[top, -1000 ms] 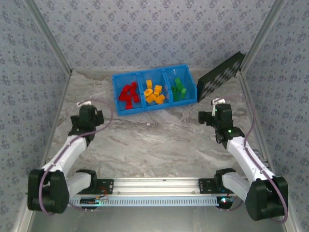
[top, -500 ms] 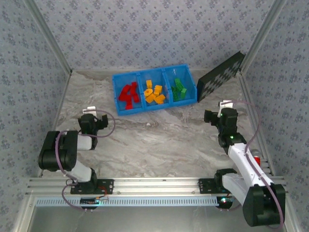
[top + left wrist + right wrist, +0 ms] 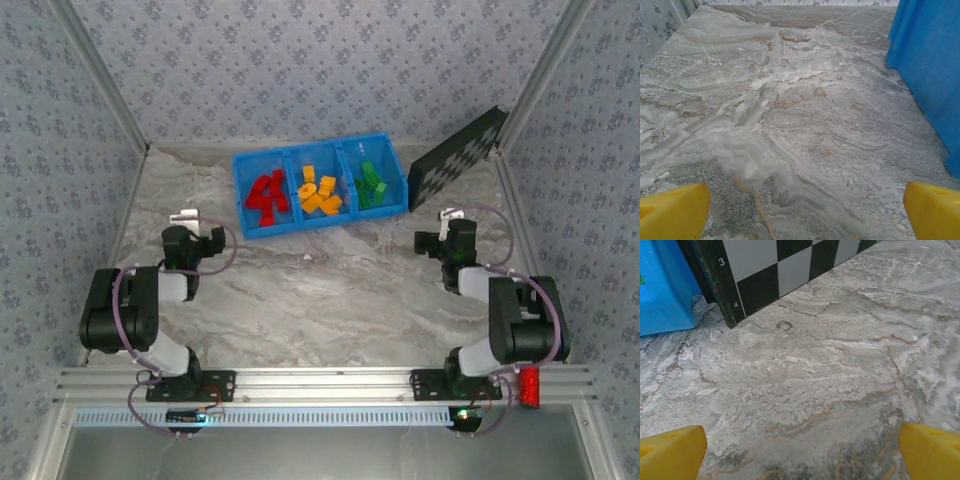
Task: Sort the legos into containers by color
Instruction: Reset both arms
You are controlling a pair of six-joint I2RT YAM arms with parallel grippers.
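Marble table (image 3: 330,300). Left gripper (image 3: 800,212), right gripper (image 3: 800,452) both wide, empty. Legos (image 3: 320,192) sit colour-sorted in containers (image 3: 300,226), ahead and inward of each claw. Risk: a stray reach bumps the containers, spilling colours together.

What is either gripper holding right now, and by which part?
Nothing is held. The left gripper and the right gripper both stand open over the table.
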